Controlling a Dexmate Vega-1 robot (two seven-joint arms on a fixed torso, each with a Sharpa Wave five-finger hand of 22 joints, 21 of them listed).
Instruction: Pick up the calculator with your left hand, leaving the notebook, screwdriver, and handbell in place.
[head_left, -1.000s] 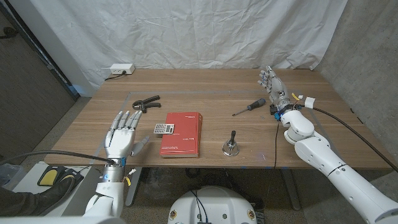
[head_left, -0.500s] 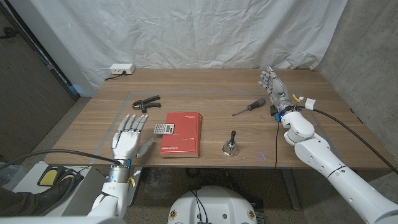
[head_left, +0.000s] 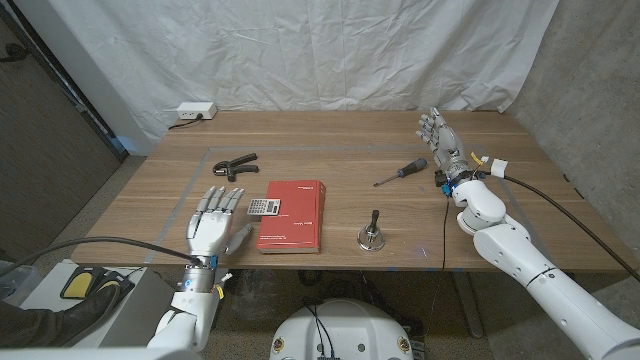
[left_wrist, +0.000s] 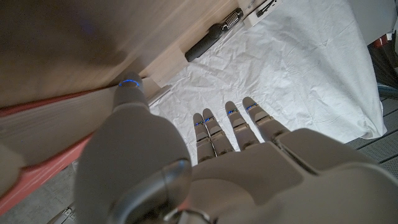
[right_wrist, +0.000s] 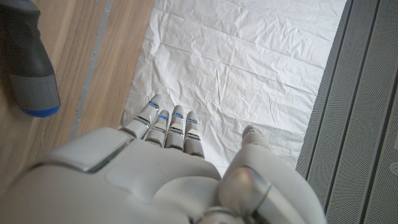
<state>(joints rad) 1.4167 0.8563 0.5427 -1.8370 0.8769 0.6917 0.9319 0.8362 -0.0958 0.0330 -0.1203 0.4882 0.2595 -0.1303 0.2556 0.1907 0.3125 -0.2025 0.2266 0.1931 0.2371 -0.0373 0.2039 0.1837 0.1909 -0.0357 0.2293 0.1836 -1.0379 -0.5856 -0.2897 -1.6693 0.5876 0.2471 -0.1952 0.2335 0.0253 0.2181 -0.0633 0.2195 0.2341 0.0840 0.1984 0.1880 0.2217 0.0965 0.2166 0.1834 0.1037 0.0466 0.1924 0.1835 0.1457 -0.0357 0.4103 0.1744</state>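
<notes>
The red notebook (head_left: 292, 215) is taken as the landmark near the middle of the wooden tabletop (head_left: 330, 135). The calculator (head_left: 263, 207) is seen lying on top of the notebook, sticking out over its left edge, toward its far end, with nothing gripping it. The left hand (head_left: 212, 225) is found to the left of the notebook, near the front of the tabletop, just short of the calculator and apart from it; its fingers are spread and extended toward the far side, and nothing is held in it. In the left wrist view the same hand (left_wrist: 205, 162) is shown with fingers straight and apart, the notebook's red edge (left_wrist: 37, 177) close beside the thumb. The handbell (head_left: 372, 233) stands upright to the right of the notebook, near its front corner. The screwdriver (head_left: 401, 172) lies further right and beyond the notebook, its handle pointing away to the right. The right hand (head_left: 440, 135) is raised at the far right, well apart from the notebook, with fingers extended and empty; in the right wrist view this hand (right_wrist: 168, 168) is seen open, the screwdriver's handle (right_wrist: 28, 59) lying close by. A black clamp (head_left: 236, 163) lies beyond the notebook to its left, and a white power strip (head_left: 195, 111) is placed at the far left edge.
</notes>
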